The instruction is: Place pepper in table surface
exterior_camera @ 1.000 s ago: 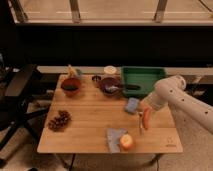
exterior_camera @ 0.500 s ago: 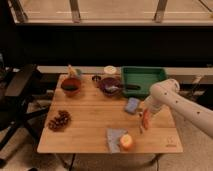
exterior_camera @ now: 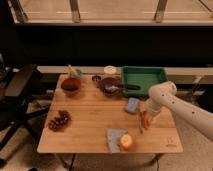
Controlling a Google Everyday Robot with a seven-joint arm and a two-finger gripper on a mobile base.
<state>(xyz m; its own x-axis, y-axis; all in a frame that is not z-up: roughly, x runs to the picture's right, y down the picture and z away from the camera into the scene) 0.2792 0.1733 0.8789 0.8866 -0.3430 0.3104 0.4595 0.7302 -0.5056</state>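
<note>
Table surface (exterior_camera: 90,112): pale slatted wood, filling the middle of the room view
Arm (exterior_camera: 185,107): white, reaching in from the right
Green tray (exterior_camera: 144,75): back right of the table
Gripper (exterior_camera: 146,118): pointing down, front of the tray, open at the pepper
Apple (exterior_camera: 126,142): front edge, on a grey cloth (exterior_camera: 114,135)
Pepper (exterior_camera: 145,120): orange-red, at the gripper, beside a blue sponge (exterior_camera: 132,105); contact with the table unclear

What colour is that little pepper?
Orange-red; the camera view shows the pepper at the gripper, its contact with the table surface unclear.
</note>
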